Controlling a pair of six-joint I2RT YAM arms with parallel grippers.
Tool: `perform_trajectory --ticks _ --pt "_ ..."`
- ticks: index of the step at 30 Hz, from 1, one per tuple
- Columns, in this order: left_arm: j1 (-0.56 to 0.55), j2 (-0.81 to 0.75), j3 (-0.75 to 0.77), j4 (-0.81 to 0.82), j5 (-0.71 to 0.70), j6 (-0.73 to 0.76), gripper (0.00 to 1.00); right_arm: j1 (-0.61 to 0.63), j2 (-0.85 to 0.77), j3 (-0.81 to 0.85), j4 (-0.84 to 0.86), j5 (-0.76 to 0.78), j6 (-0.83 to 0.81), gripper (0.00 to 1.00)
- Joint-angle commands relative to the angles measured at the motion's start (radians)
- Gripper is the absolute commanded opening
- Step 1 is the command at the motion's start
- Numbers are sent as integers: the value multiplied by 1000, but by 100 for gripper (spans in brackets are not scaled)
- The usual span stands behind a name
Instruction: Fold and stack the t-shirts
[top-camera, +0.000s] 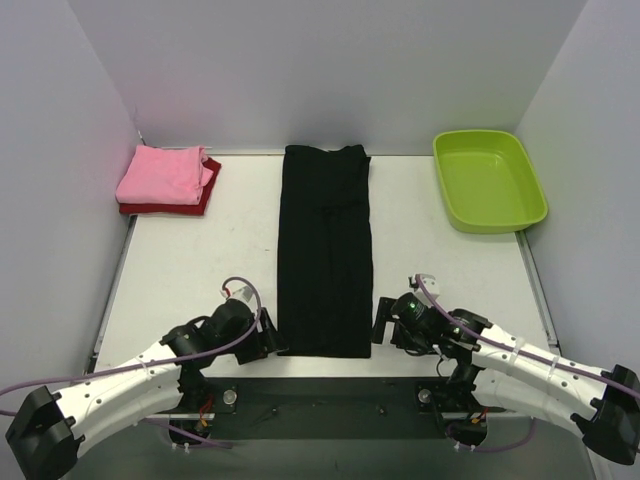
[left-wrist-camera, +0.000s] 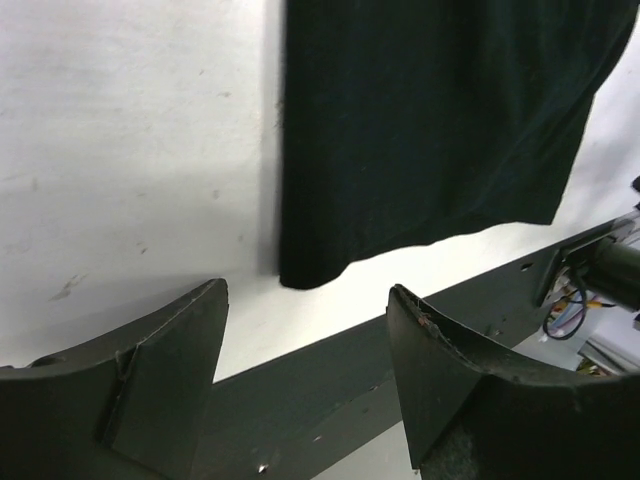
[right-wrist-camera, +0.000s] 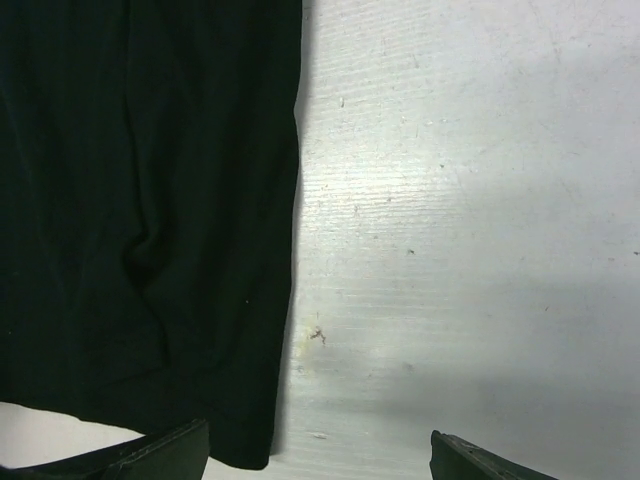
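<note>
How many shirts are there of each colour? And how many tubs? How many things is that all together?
pink shirt: 1
dark red shirt: 1
black shirt: 1
green tub: 1
Total: 4

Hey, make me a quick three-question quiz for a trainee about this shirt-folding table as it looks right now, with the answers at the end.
1. True or false: the pink shirt lies on top of the dark red shirt.
2. The black shirt is: A) crumpled in a heap; B) laid flat as a long narrow strip; C) stacked on the pink shirt.
3. Fill the gap: the left gripper and right gripper sit at the black shirt's near corners, both ____ and holding nothing.
Key: 1 true; 2 B; 3 open.
</note>
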Motion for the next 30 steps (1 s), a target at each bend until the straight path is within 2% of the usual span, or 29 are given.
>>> perform_trajectory --ticks 1,9,12,13,20,23,24,25,30 --pt "-8 55 -51 79 -79 -27 75 26 -9 -19 -12 34 48 91" --pt "-11 158 -60 150 -72 -36 74 55 -7 -39 -1 38 89 91" --pt "-11 176 -59 163 -70 -35 70 63 -9 -47 7 40 98 91" --pt "-11 183 -59 168 -65 -33 67 63 -12 -51 8 40 100 91" --pt "-13 232 -71 229 -61 -27 30 67 -18 -67 17 32 112 91" --pt "-13 264 -72 263 -59 -20 20 73 -25 -71 19 29 118 91" --pt "-14 273 -72 277 -35 -18 3 73 -27 -76 19 29 120 91" --pt "-13 282 -69 285 -36 -18 0 78 -36 -78 17 28 124 91" --pt "-16 325 -66 325 -24 -16 0 87 -67 -104 22 25 158 91"
